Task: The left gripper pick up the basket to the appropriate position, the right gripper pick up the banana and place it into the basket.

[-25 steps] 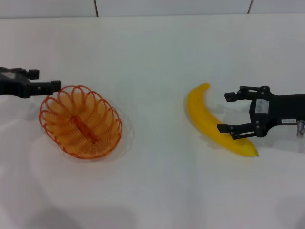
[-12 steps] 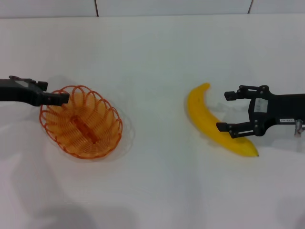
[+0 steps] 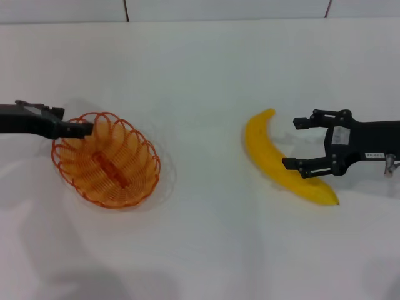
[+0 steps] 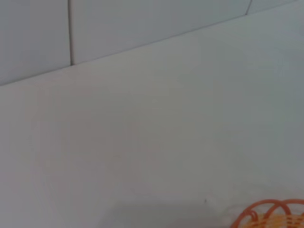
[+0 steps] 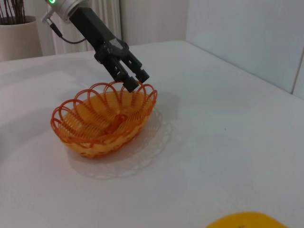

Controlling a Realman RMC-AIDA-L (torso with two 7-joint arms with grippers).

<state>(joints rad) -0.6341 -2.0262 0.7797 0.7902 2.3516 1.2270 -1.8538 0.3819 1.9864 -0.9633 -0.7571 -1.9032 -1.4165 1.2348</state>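
the basket [image 3: 105,159] sits on the white table [image 3: 206,75] over on my left side, an oval of orange wire with a looped rim, see-through, resting flat on the table. my left gripper [image 3: 84,128] reaches in from the left edge and its tips are right at the basket's rim, at the upper left part of the oval in the head view. from my right wrist camera i see that same left gripper [image 5: 134,80] come down at a slant from above, with one fingertip inside the rim loops and the other just outside, a wide gap between the two. the fingers straddle the wire but i cannot tell whether they touch it. the basket [image 5: 105,118] in that view stands level on the table. my left wrist camera shows mostly bare table and the wall behind it, with only a bit of the basket's rim [image 4: 270,214] at one corner.

the banana [image 3: 280,160] lies well apart from the basket, on my right side, long and curved, bright yellow, flat on the table. my right gripper [image 3: 296,142] comes in from the right edge with its fingers spread wide apart. the near finger lies over the lower part of the banana's body in the head view, and the far finger is out over the table, off the fruit. a slice of the banana [image 5: 247,220] shows at the edge of my right wrist view.
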